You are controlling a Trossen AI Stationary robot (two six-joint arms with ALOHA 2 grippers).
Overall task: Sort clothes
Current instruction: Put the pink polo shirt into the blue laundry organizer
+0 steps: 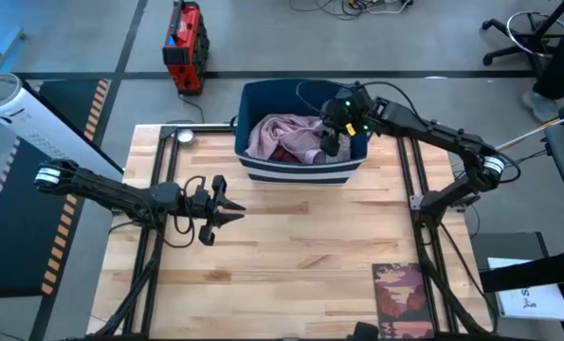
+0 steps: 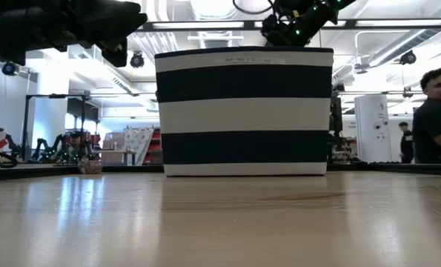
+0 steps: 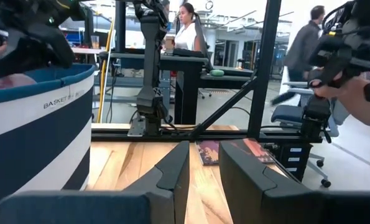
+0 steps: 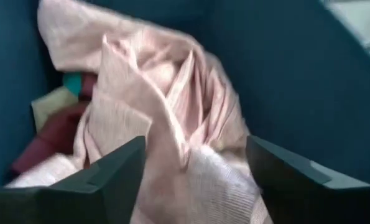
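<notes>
Step in hand: first pick from the bin; by these views no garment has yet been laid out on the bench [image 1: 300,246].
Clothes location: all the clothes [image 1: 286,139] lie heaped inside the striped bin [image 1: 299,170] at the far side of the bench. A mauve-pink garment [image 4: 166,118] lies on top; maroon [image 4: 54,134], tan and a trace of teal show beneath it at one side.
Right gripper: the right gripper [image 1: 331,140] hangs over the right part of the bin, pointing down into the heap. Its fingers [image 4: 107,180] are spread wide, one on each side of a raised fold of the mauve-pink garment. Whether they touch the cloth cannot be told.
Left gripper: the left gripper [image 1: 227,210] waits over the bare bench, left of centre and well apart from the bin, with fingers nearly closed.
Next move, judged: lower the right gripper onto the fold, press the fingers together on one layer only, then lift clear of the bin wall.
Risk, judged: the loose cloth may drag a neighbouring garment up with it.
Background: people [image 3: 188,28] stand in the room beyond the bench.
</notes>
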